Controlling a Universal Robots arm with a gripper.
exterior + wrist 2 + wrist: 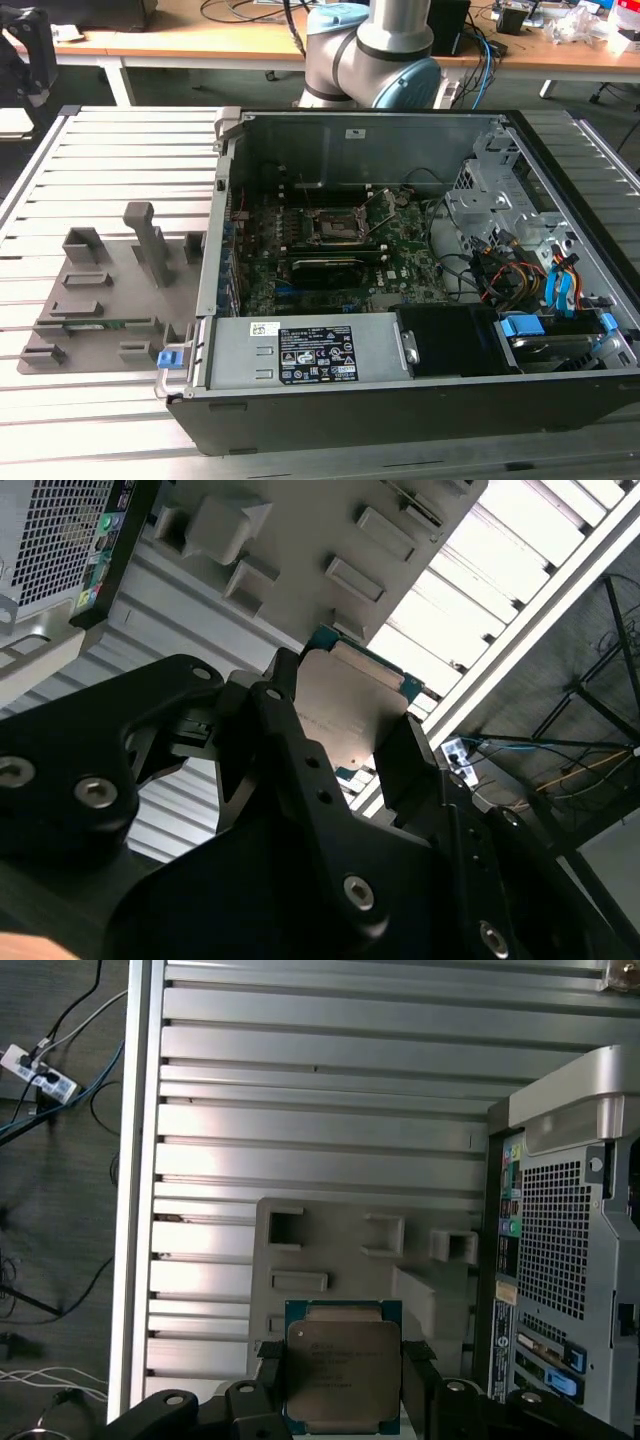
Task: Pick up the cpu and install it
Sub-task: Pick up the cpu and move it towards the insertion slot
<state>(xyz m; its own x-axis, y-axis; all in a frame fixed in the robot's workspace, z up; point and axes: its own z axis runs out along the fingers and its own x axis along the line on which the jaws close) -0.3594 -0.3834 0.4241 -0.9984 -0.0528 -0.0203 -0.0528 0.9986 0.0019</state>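
The cpu (343, 1372) is a small square chip with a pale metal top and a green edge. It sits clamped between the two black fingers of my gripper (343, 1385), which is shut on it from two opposite sides. In the second wrist view the cpu (352, 702) shows its flat underside between the fingers (288, 705). I hold it high above the grey fixture plate (330, 1250), beside the computer case (565, 1260). In the exterior view the open case holds the motherboard with the black square socket (335, 228) near its middle.
The grey fixture plate (110, 290) with upright holders lies on the slatted aluminium table (120, 150), on the exterior view's left of the case. The arm's base (370, 50) stands behind the case. Cables, drive bays and a power supply (310, 352) fill the case's interior.
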